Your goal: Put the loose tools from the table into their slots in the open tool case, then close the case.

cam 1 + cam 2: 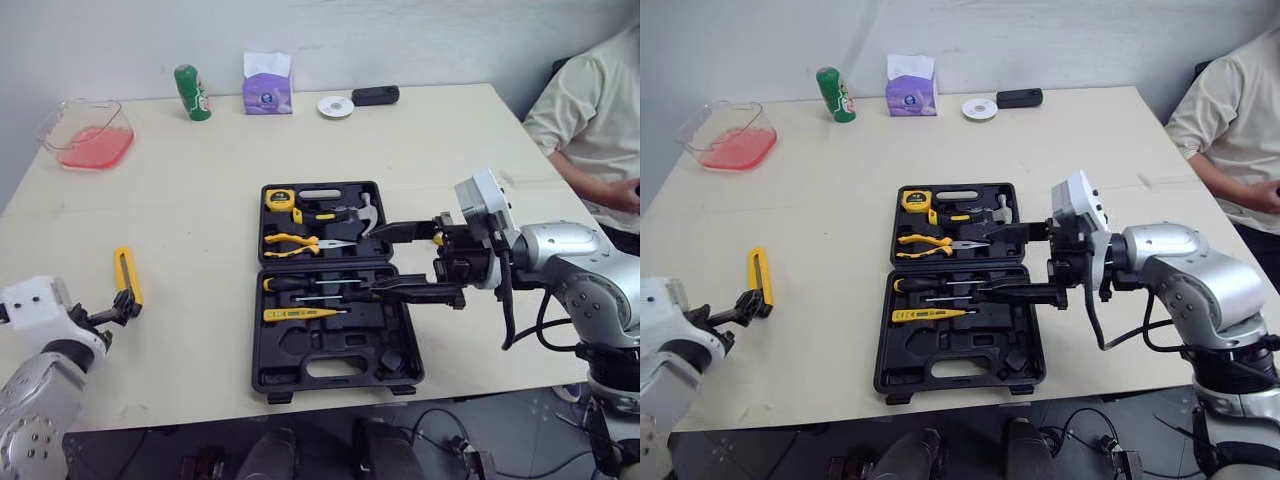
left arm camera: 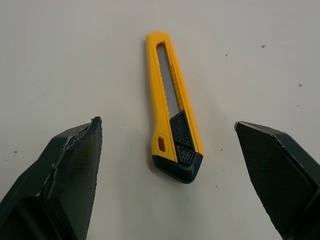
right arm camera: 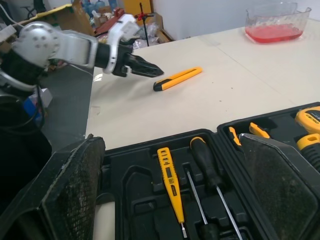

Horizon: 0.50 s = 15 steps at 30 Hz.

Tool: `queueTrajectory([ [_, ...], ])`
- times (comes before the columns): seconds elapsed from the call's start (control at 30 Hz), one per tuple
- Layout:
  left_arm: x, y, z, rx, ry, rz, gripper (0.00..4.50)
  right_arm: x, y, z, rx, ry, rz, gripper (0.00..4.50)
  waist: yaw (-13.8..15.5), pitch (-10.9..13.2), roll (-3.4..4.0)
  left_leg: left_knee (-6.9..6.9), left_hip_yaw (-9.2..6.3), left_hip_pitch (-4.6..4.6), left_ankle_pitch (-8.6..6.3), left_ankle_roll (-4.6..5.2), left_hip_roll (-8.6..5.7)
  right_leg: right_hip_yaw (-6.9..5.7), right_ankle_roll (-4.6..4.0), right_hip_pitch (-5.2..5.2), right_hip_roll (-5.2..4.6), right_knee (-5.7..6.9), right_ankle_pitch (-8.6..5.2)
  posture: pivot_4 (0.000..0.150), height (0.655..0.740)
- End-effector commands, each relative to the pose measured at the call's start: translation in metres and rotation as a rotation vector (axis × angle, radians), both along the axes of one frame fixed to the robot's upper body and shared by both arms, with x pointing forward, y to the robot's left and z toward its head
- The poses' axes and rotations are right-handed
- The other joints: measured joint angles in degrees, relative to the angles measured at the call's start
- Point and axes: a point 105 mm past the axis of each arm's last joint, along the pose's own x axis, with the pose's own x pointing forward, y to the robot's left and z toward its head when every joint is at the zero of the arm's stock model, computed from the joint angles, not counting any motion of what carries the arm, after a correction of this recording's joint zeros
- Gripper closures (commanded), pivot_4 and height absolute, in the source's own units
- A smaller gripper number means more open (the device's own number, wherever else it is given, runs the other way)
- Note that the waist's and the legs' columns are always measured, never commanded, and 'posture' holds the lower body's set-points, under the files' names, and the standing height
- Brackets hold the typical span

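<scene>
Beige bench (image 1: 200, 200) by a white wall; a person (image 1: 590, 110) sits at its far right corner, well clear of the work. Tool case (image 1: 262, 340) lies open flat mid-bench, mostly filled: tape measure (image 1: 280, 198), hammer (image 1: 365, 212) and pliers (image 1: 300, 243) in the far half, screwdrivers (image 1: 320, 284) and yellow tester (image 1: 305, 314) in the near half, several empty recesses along the near edge. One loose tool in sight: yellow utility knife (image 1: 126, 274), flat on the bench near the left edge, well apart from the case. Left hand (image 2: 167, 124) is right at its black butt end, fingers spread wide to either side, touching nothing. That straddle looks like a line-up to pinch across the narrow width, the sensible grip for a flat slim body. Right hand (image 1: 380, 262) hangs over the case around the hinge line, also wide open and empty, probably parked there to take a handover or steady the case. Which recess fits the knife, can't tell. Step in hand is the knife pickup; lid closing not started.
</scene>
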Motion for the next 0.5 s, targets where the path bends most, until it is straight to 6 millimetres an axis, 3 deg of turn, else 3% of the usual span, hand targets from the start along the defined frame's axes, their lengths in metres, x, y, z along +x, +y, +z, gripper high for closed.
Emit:
queueTrajectory([
  [0.03, 0.013, 0.001, -0.001, 0.017, 0.054, -0.003, 0.03, -0.009, 0.003, 0.008, 0.012, -0.052, 0.006, 0.0, 0.03, 0.0, 0.0, 0.0, 0.0, 0.0, 0.01, -0.01, 0.0, 0.01, 0.0, -0.01, 0.0, 0.01, 0.0, 0.15, 0.74],
  [0.2, 0.032, 0.003, -0.004, 0.033, 0.105, -0.007, 0.03, -0.013, 0.008, 0.008, 0.019, -0.058, 0.007, 0.0, -0.06, 0.0, -0.01, 0.0, 0.01, -0.05, 0.01, -0.01, -0.02, 0.01, 0.0, -0.07, -0.02, 0.0, 0.0, 0.15, 0.74],
  [0.5, 0.042, 0.002, -0.015, -0.02, 0.183, 0.014, 0.03, -0.016, 0.009, 0.01, 0.018, -0.067, 0.013, 0.0, -0.26, -0.01, -0.01, -0.01, 0.01, -0.05, 0.03, -0.06, -0.02, 0.01, 0.0, -0.12, -0.02, 0.06, 0.0, 0.15, 0.74],
])
